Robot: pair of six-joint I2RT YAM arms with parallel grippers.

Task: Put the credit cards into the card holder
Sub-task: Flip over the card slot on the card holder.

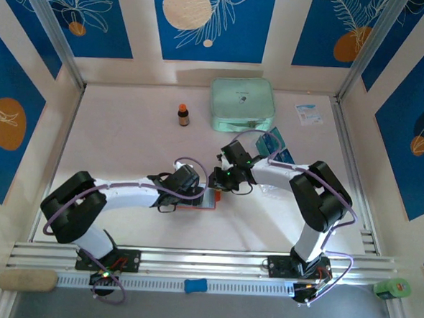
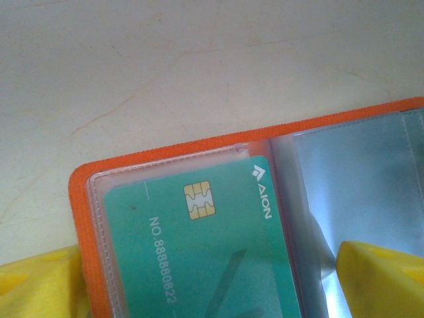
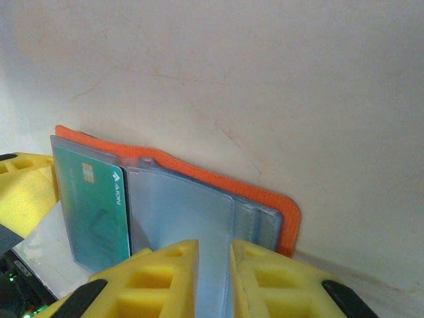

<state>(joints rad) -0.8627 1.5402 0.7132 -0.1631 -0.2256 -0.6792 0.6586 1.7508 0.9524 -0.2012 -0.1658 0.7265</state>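
The card holder [image 1: 197, 203] lay open on the counter [image 1: 127, 139], at 6 o'clock from the green case [image 1: 242, 103]. The left fingers [image 2: 377, 278] stood released astride it, probably steadying the seated credit card [image 2: 199, 252]. The right fingers [image 3: 159, 271] flanked a clear sleeve, seemingly to keep it open; I could not tell whether they gripped it.

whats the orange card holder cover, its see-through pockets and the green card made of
The card holder cover looks like orange woven fabric or textured faux leather, matte; a fine ribbed weave shows along its edge. Its pockets look like clear soft plastic, glossy with glare. The credit card is likely rigid plastic, smooth teal, printed, with a metallic gold chip.
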